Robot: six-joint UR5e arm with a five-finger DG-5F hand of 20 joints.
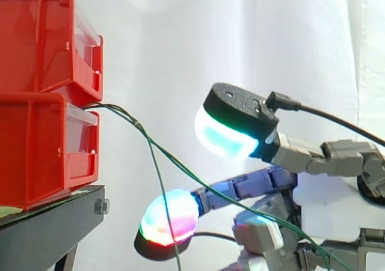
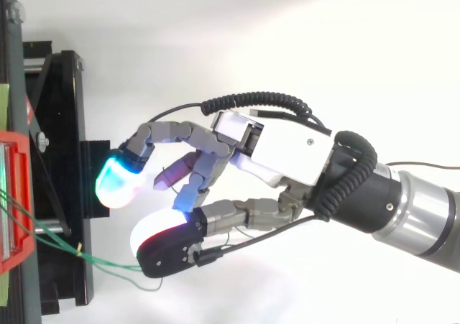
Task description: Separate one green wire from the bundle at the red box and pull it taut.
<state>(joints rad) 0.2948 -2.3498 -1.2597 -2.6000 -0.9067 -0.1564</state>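
Green wires [image 1: 141,128] left the red box [image 1: 42,145]; your hand [image 2: 287,148] had its fingers [image 1: 171,220] spread, gripping nothing. Separation apparently pending: you next needed to pinch one strand.

Red across both stacked bins [image 1: 36,42] at left, with clear drawer fronts. Black on the stand [image 1: 54,235] beneath. Thin green along the wires [image 1: 180,161]. Plain white over the curtain [image 1: 180,30] far behind. Grey on the hand [image 2: 287,148], white at its palm. Glows cyan and white at the black-backed upper pad [image 1: 225,137]. Glows red, green, magenta and cyan at the lower pad [image 1: 170,218]. Silver and black on the arm [image 2: 420,213] at right.
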